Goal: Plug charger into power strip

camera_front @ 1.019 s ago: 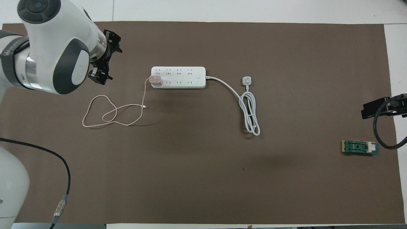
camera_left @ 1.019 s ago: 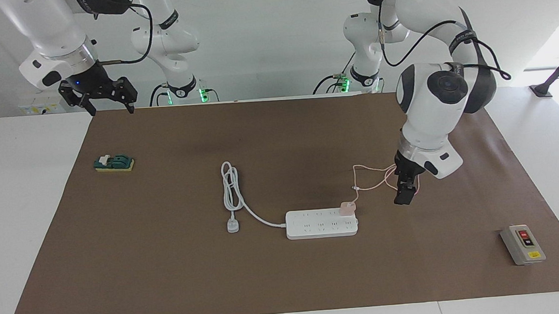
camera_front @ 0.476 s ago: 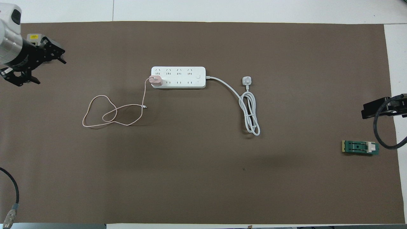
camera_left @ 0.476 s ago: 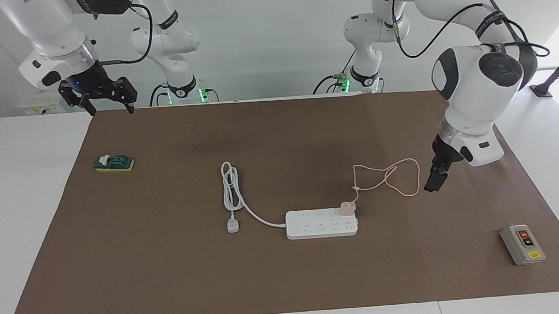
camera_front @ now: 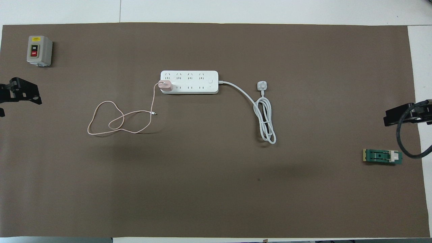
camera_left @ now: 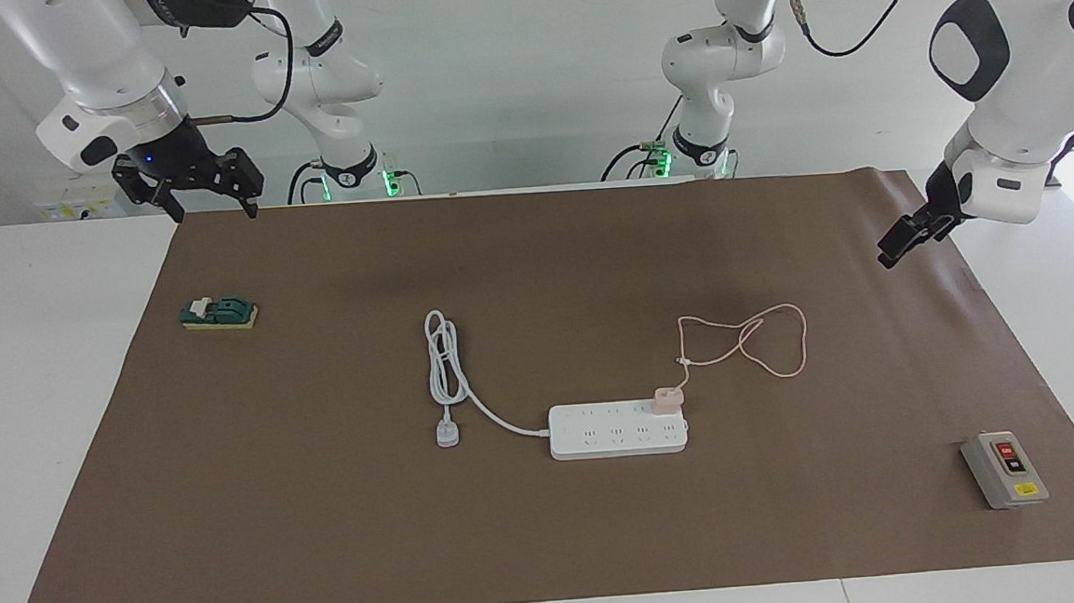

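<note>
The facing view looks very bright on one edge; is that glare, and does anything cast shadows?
Facing view: yes, daylight washes out the edge behind the left arm. Soft shadows sit on the mat near the cable. Overhead view: even light, faint dark patches on the mat, the strip crisp.

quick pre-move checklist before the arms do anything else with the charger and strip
1. Charger seated on the power strip, at its end toward the left arm: ok, though how deep the prongs sit cannot be told.
2. Left tool off the charger, empty, raised over the mat's edge at its own end: ok.
3. Right tool waiting up at its own end, open and empty: ok.
4. Pink cable loose on the mat, not snagged on any tool: ok.
5. Strip's white plug connected to anything: not ok, it lies loose on the mat.
</note>
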Robot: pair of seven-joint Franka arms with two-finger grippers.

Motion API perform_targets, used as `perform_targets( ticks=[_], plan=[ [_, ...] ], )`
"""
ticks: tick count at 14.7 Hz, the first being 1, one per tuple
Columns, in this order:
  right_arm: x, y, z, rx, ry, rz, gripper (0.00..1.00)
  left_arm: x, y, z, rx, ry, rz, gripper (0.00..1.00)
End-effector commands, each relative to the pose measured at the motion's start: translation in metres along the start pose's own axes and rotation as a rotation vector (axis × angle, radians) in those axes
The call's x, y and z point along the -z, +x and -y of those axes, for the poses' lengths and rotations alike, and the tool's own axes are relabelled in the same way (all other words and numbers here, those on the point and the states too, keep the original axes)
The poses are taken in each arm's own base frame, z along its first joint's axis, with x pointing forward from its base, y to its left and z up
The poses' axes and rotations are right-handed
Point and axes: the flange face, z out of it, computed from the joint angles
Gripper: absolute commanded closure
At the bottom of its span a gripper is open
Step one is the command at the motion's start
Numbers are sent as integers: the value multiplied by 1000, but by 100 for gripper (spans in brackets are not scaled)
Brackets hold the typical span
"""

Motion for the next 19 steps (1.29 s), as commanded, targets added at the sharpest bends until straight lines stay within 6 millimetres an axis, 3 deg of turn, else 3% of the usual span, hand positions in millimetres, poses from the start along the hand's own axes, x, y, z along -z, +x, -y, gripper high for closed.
perform_targets(
  ticks=[1, 3, 5, 8, 11, 13, 19],
  plan=[
    [0, -8, -4, 22, -3, 3, 0, -3, -23, 0, -27, -14, -5, 1],
    [0, -8, -4, 21, -3, 3, 0, -4, -26, -13, -70, -10, 3, 0],
    [0, -8, -4, 21, -3, 3, 0, -6, -32, -35, -244, -3, 2, 0],
    [0, -8, -5, 19, -3, 3, 0, -7, -32, -40, -329, -6, -2, 0],
    [0, -8, -5, 19, -3, 3, 0, -10, -32, -42, -339, -8, -8, 0],
    [0, -8, -4, 21, -3, 3, 0, -24, -36, -43, -345, -13, -38, 0],
    [0, -8, -5, 18, -3, 3, 0, -25, -38, -47, -320, -82, -65, 0]
  ],
)
